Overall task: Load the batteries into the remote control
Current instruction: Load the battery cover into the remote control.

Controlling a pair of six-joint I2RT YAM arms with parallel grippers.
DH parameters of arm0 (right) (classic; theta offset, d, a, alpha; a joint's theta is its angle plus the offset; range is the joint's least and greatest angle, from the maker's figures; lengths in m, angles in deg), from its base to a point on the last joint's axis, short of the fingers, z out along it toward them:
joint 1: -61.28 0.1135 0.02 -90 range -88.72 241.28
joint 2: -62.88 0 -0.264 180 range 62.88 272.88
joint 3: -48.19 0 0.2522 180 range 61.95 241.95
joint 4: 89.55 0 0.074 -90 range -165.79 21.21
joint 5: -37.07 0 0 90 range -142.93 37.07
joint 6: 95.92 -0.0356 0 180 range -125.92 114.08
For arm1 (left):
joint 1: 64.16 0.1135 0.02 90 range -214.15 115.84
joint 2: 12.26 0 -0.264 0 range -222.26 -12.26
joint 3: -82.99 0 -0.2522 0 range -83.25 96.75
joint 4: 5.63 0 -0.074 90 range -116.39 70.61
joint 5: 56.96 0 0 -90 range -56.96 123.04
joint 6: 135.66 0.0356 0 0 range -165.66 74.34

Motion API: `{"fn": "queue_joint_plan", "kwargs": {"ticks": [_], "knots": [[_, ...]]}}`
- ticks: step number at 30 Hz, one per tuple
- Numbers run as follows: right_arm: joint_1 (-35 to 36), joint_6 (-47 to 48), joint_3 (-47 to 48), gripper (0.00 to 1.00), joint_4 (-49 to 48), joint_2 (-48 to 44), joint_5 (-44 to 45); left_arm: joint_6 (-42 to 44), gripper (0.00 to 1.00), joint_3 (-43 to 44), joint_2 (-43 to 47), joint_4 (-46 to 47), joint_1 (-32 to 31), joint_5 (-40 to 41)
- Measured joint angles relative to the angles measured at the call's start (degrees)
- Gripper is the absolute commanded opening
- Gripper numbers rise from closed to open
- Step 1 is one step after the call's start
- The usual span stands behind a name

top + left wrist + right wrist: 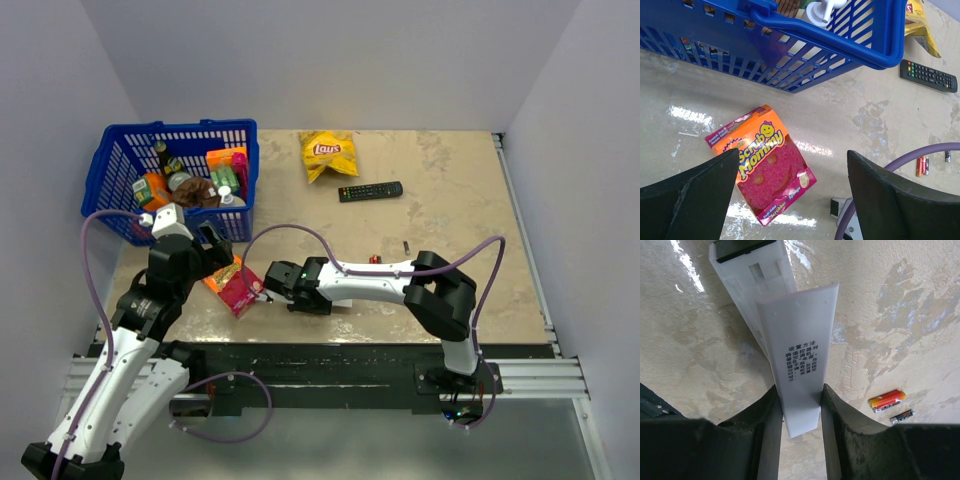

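Note:
In the right wrist view my right gripper point(799, 390) is shut on the white back strip point(801, 340), which carries black printed text. The strip tilts over the white remote control point(747, 275), which lies on the table with its dark patch at the far end. A red and orange battery point(886, 400) and a thin dark battery point(902, 416) lie to the right on the table. From above, the batteries point(375, 259) sit behind the right arm. My left gripper point(792, 155) hangs open over a pink sponge pack point(762, 160), holding nothing.
A blue basket point(120, 165) full of groceries stands at the back left. A yellow chip bag point(328, 152) and a black remote point(370, 190) lie at the back centre. A purple cable point(920, 155) arcs near the left gripper.

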Motion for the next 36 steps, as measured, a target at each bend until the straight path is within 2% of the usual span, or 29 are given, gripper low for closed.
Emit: {"fn": "queue_joint_plan", "kwargs": {"ticks": [4,10,13,22,24,30,32,36], "knots": [[0.17,1.05,-0.02,0.17,-0.28,0.0,-0.11,0.07,0.92,0.0,-0.24,0.39,0.0,-0.15],[0.39,2.12,-0.59,0.18,-0.9,0.0,-0.13,0.2,0.92,0.0,-0.2,0.68,0.0,-0.5],[0.48,2.47,-0.7,0.22,-1.2,0.0,-0.15,0.37,0.92,0.0,-0.09,0.68,0.0,-0.5],[0.57,3.08,-0.98,0.23,-1.84,0.0,-0.2,0.61,0.92,0.0,0.13,0.68,0.0,-0.57],[0.57,3.13,-1.01,0.28,-1.86,0.0,-0.17,0.63,0.92,0.0,0.26,0.66,0.0,-0.59],[0.57,3.21,-1.25,0.29,-1.95,0.0,-0.15,0.63,0.92,0.0,0.76,0.63,0.0,-0.59],[0.57,3.26,-1.25,0.38,-1.95,0.0,-0.13,0.63,0.92,0.0,0.79,0.63,0.0,-0.59],[0.57,3.3,-1.29,0.39,-1.99,0.0,-0.11,0.63,0.92,0.0,0.92,0.57,0.0,-0.61]]}}
